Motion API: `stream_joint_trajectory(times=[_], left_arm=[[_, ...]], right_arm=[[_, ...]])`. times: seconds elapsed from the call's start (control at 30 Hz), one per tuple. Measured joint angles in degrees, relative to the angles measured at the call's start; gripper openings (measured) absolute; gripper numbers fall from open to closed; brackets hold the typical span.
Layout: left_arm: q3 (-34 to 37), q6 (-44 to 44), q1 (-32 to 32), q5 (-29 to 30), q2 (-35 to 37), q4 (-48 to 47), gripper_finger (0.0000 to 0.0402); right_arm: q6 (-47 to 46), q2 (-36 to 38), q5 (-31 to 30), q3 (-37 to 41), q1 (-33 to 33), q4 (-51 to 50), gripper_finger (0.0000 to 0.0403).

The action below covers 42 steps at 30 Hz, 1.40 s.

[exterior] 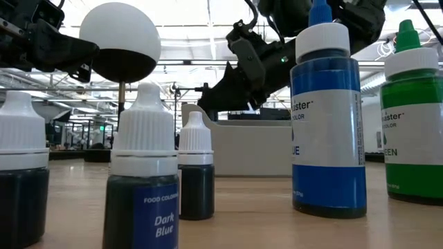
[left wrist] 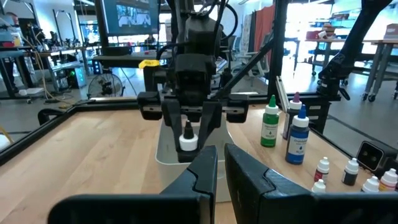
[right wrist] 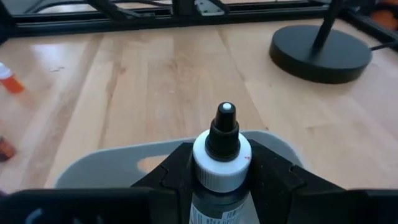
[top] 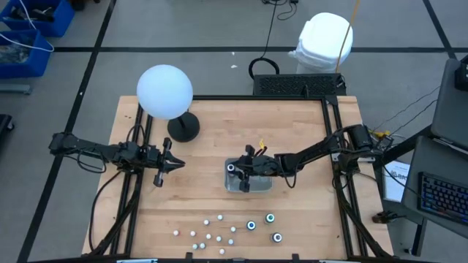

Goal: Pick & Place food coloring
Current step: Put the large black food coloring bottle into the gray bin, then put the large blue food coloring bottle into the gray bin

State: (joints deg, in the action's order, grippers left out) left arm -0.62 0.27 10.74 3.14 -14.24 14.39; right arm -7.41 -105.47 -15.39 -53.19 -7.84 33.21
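Nearest the front edge of the desk (top: 307, 124), toward six o'clock in the high view, the loose food coloring bottles (top: 219, 234) stand upright in a scatter: about nine small whitish ones can be counted there, though a few are too small to be sure of, and three bigger dark bottles (top: 265, 225) with round tops sit just beside them toward five o'clock. Farther in, near the desk's middle, the grey tray (top: 248, 183) lies flat, and the right pincer (top: 238, 172) hangs over its nine o'clock end, clamped on a fourth dark bottle (right wrist: 222, 158) with a white collar and a black tip. The right wrist view shows that bottle held upright between the fingers, its long axis vertical, with the tray's rim directly beneath; so the relation the coming move appears to turn on is straight down, bottle above tray, and the right arm is plainly the nearer one. Whether the bottle's base touches the tray floor cannot be told. Farther toward nine o'clock, well apart from the tray, the left pincer (top: 167, 164) waits with its fingers drawn nearly together and nothing between them. Beyond, toward eleven o'clock, stands a white globe lamp (top: 165, 91) on a black base.
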Motion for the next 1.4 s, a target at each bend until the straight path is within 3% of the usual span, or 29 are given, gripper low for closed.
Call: stream_joint_trajectory(times=[0.5, 0.97, 1.4], left_arm=[[0.0, 2.2, 0.0, 0.0, 0.0, -0.1, 0.0037], [0.0, 1.1, 0.0, 0.0, 0.0, -0.7, 0.0037], [0.0, 0.9, 0.0, 0.0, 0.0, -0.9, 0.0037]], right_arm=[[0.5, -3.8, -1.1, -0.1, 0.0, 4.5, 0.0115], [-0.5, -3.6, -1.0, 0.0, 0.1, 4.9, 0.019], [5.0, 6.1, -0.9, 0.1, -0.1, 0.2, 0.0215]])
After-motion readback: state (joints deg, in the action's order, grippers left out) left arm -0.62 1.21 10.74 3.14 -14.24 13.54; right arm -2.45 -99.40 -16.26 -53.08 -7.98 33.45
